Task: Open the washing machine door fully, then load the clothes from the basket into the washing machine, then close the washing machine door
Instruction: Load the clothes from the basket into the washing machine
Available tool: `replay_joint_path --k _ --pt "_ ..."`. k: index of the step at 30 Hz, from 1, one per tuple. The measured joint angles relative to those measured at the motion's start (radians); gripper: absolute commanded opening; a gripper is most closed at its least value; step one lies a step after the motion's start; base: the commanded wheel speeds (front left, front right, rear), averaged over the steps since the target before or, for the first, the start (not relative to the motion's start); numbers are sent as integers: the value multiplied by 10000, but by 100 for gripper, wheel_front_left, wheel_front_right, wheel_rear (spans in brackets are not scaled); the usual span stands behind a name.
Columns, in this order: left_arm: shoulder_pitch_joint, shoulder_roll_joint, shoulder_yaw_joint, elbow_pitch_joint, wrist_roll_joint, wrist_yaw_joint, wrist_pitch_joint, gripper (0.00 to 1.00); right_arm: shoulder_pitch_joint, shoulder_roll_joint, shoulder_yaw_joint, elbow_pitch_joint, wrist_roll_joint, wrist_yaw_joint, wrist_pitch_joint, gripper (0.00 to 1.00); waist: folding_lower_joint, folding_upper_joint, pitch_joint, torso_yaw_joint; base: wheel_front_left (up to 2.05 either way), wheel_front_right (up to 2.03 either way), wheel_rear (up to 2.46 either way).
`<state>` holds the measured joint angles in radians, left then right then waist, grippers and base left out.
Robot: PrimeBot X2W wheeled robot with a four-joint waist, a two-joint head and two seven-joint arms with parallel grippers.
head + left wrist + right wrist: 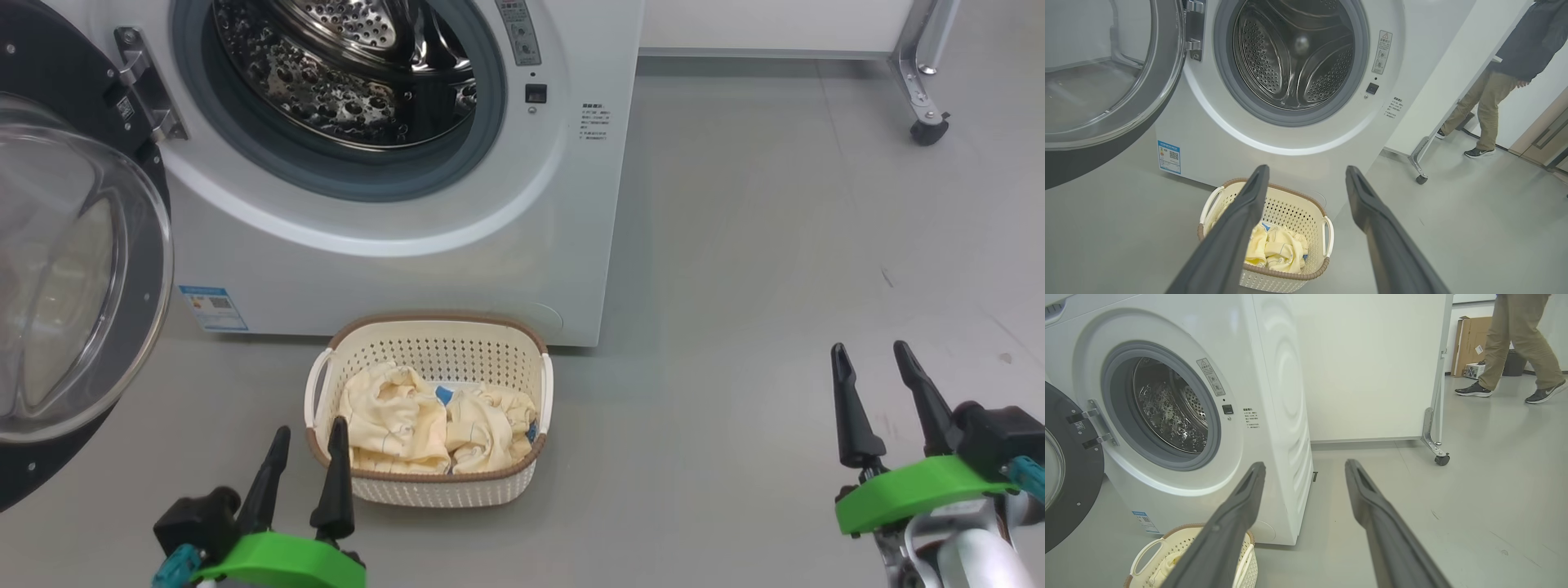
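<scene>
Item 1: washing machine door (82, 269), swung open on my left.
Item 2: washing machine (392, 245), drum (343, 73) exposed.
Item 3: basket (441, 317), on the floor before the machine, holding the clothes (424, 420).
Item 4: my left gripper (310, 425), fingers spread, grasping nothing, near the basket's left corner.
Item 5: my right gripper (869, 347), likewise spread, well apart.

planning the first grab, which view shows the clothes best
The head view: it looks down into the basket, so the pile of clothes shows almost whole. In the left wrist view a finger of the left gripper hides part; the right wrist view catches the basket's edge, hardly any cloth.
</scene>
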<state>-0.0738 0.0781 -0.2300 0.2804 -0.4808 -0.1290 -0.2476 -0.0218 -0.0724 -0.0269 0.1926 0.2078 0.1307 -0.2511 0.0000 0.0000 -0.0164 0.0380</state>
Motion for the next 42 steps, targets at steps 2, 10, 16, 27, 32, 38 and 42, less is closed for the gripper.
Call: replay_joint_path --k 2,10,16,27,32,38,42 --pt "-1 63 29 0 -4 -13 0 100 0 2 0 31 -58 0 0 100 0 0 -3 8 89 -89 0" --pt "2 92 52 15 -4 -13 0 100 20 15 0 77 -61 0 0 100 0 0 -27 62 155 -155 0" --pt "-5 71 395 27 416 -12 0 100 19 15 25 79 -65 0 0 100 0 0 -45 120 193 -193 0" --pt "-32 -13 282 134 587 -13 0 100 17 15 132 127 -65 0 0 100 0 0 -74 167 83 -83 0" --pt "-31 -2 38 169 581 -13 0 100 18 15 161 127 -65 0 0 100 0 0 -65 150 0 0 0" --pt "-31 12 -23 213 564 -13 0 100 18 15 159 127 -65 0 0 100 0 0 -22 136 0 0 0" --pt "-32 21 -36 253 554 -13 0 100 18 15 153 127 -65 0 0 100 0 0 -12 131 0 0 0"
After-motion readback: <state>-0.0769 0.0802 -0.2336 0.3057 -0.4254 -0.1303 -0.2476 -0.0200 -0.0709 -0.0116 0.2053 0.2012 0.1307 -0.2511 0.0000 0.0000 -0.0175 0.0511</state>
